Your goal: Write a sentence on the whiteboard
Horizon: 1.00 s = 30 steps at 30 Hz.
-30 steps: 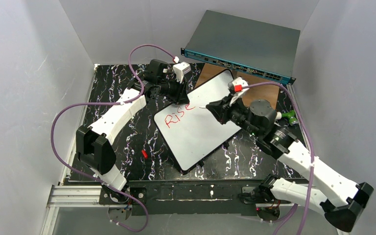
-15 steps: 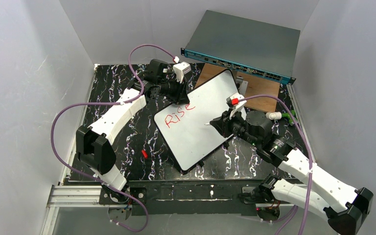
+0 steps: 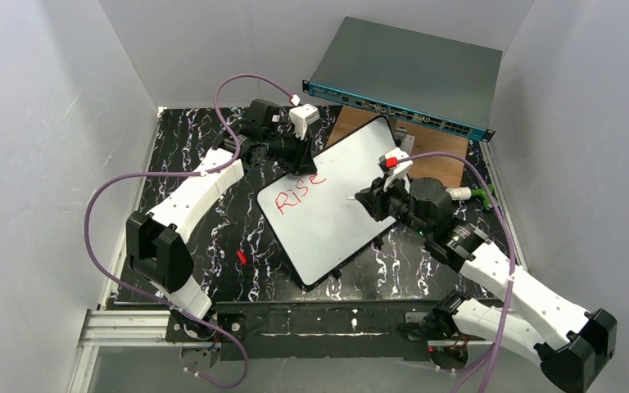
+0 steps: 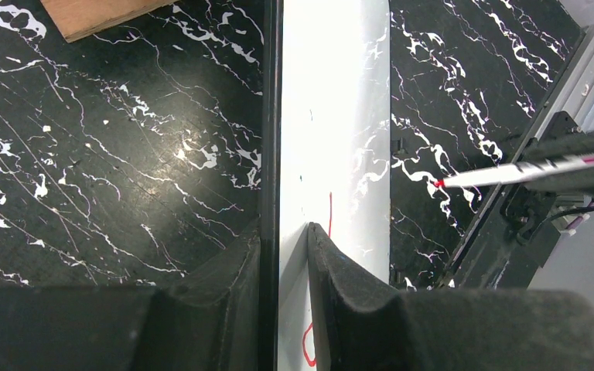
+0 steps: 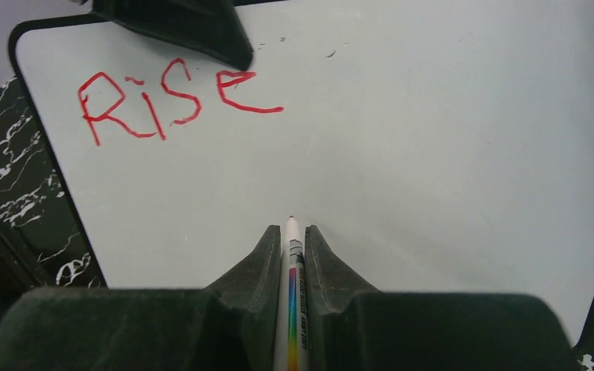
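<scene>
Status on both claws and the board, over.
Left claw shut on whiteboard edge. Right claw shut on marker. Sentence reads only "Rise". No obstruction seen.

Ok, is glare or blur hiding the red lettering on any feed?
Right wrist: the sentence is sharp and evenly lit, only the marker barrel up close is soft. Left wrist: whiteboard edge-on, washed out, mirroring the table veins. Top external: lettering legible, no glare.

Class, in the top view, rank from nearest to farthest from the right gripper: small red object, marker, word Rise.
1. marker, held in the right gripper.
2. word Rise, to its left on the whiteboard.
3. small red object, farther left on the table.
</scene>
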### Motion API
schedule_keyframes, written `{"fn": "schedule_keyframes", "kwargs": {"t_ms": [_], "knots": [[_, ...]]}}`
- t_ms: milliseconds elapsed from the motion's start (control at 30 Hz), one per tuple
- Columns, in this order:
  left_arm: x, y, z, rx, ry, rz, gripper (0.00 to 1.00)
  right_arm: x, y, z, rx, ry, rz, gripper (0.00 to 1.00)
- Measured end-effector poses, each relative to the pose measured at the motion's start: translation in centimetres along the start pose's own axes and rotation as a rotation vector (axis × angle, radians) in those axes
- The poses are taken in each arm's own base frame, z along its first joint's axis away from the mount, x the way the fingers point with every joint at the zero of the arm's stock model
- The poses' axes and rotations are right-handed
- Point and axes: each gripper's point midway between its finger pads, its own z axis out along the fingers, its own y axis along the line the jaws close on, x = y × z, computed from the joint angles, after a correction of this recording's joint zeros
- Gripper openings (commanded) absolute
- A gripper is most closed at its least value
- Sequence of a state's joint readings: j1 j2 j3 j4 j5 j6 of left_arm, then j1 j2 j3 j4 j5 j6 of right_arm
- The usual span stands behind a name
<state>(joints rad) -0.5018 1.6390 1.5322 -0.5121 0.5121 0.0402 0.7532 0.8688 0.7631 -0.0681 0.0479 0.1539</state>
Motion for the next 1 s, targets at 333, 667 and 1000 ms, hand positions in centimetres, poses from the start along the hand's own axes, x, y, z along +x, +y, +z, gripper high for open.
{"fn": "schedule_keyframes", "kwargs": {"t_ms": [333, 667, 1000], "knots": [[0.4, -0.3, -0.7, 0.0, 0.0, 0.017, 0.0, -2.5, -2.3, 1.5, 0.035, -0.036, 0.017, 0.01], [0.6, -0.5, -1.1, -0.001, 0.002, 0.027, 0.0, -3.3, -0.8, 1.7, -0.054, -0.064, 0.021, 0.01], [0.6, -0.5, -1.1, -0.001, 0.001, 0.026, 0.0, -2.9, -0.9, 3.8, -0.06, -0.061, 0.055, 0.01]]}}
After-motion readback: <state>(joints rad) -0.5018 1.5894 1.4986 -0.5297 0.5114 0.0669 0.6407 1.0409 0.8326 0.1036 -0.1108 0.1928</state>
